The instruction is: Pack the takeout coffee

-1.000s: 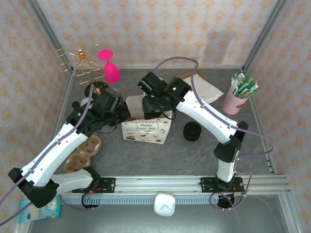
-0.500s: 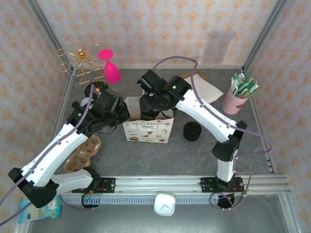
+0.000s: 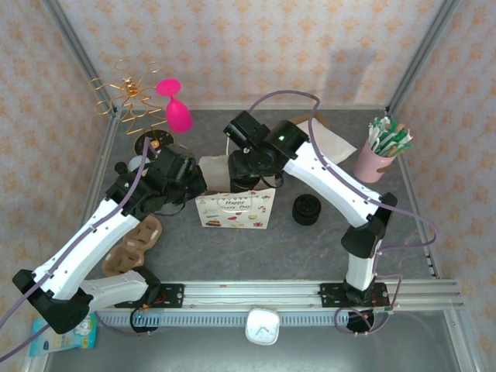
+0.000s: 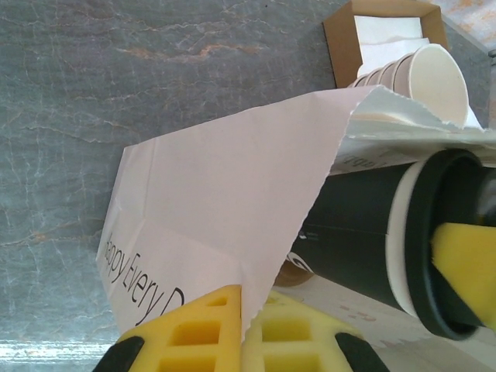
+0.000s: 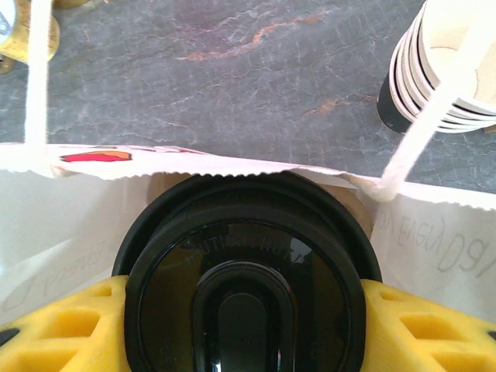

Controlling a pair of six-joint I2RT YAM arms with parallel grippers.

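Note:
The takeout coffee [image 5: 246, 283] shows its round black lid between the yellow fingers of my right gripper [image 5: 246, 310], which is shut on it. The cup sits in the mouth of a white paper gift bag [image 3: 232, 211], just behind the bag's serrated rim [image 5: 155, 164]. In the left wrist view the takeout coffee [image 4: 364, 232] lies inside the bag, its side dark in the shade. My left gripper [image 4: 246, 298] is shut on the bag's side edge and holds it open. From above, the left gripper [image 3: 195, 188] is at the bag's left end and the right gripper [image 3: 249, 177] over its top.
A stack of lidless cream cups [image 5: 449, 70] lies just beyond the bag. A cardboard box with napkins [image 4: 387, 31] is behind it. A stack of black lids [image 3: 308, 209] sits right of the bag, a pink cup of sachets [image 3: 374, 159] far right, a brown cup carrier [image 3: 132, 244] left.
The bag has stayed much as it was. My right gripper has stayed about where it was, with the coffee in the bag's mouth.

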